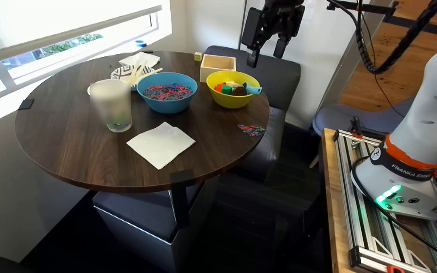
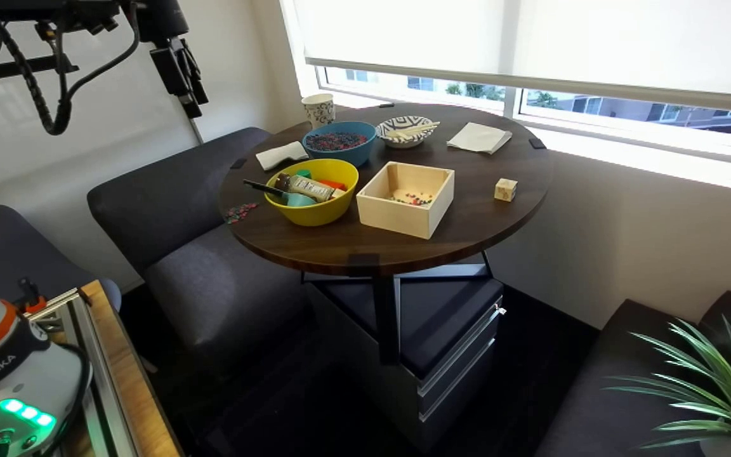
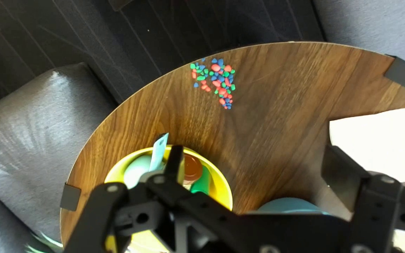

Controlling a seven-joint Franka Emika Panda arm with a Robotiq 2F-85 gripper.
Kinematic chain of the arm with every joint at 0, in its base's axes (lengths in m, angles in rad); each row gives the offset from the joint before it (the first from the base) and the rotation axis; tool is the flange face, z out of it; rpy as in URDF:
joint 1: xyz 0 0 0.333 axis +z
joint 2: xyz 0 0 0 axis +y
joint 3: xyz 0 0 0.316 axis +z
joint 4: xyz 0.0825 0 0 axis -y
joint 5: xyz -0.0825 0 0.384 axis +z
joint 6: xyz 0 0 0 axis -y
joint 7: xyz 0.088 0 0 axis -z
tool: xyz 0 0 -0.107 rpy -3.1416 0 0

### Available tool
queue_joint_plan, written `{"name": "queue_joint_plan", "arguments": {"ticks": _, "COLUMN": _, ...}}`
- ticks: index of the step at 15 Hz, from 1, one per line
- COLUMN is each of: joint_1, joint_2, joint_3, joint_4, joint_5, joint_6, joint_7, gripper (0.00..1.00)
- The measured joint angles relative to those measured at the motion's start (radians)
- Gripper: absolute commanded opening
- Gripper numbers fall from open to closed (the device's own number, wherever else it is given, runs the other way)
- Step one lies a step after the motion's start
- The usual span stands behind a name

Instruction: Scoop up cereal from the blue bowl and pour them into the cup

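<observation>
gripper (image 1: 267,54), jaws wide apart, well away from the blue bowl (image 1: 167,106) of cereal (image 1: 168,91)

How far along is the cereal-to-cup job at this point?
Looks done: nothing I can confirm; the cup stands upright but its contents are hidden.
In hand: nothing; the tool is open and empty, clear of the blue bowl, where cereal lies.
Left: probably everything: taking the teal scoop-like utensil from the yellow bowl, scooping cereal, then pouring it into the cup.
</observation>
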Motion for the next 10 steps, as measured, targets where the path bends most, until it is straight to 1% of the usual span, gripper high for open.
{"name": "queue_joint_plan", "arguments": {"ticks": 3, "joint_1": -0.003, "joint_2": -0.004, "joint_3": -0.001, "joint_4": -0.001, "joint_5": 0.004, "joint_6": 0.002, "joint_7": 0.02, "gripper": 1.0}}
{"name": "queue_joint_plan", "arguments": {"ticks": 6, "joint_1": -0.032, "joint_2": -0.006, "joint_3": -0.003, "joint_4": -0.013, "joint_5": 0.017, "joint_6": 0.076, "joint_7": 0.124, "gripper": 1.0}}
{"name": "queue_joint_plan", "arguments": {"ticks": 8, "joint_1": -0.048, "joint_2": -0.015, "joint_3": -0.001, "joint_4": -0.043, "joint_5": 0.011, "joint_6": 0.131, "joint_7": 0.185, "gripper": 1.0}}
{"name": "queue_joint_plan", "arguments": {"ticks": 10, "joint_1": -0.071, "joint_2": -0.03, "joint_3": 0.011, "joint_4": -0.079, "joint_5": -0.031, "joint_6": 0.15, "joint_7": 0.26, "gripper": 1.0}}
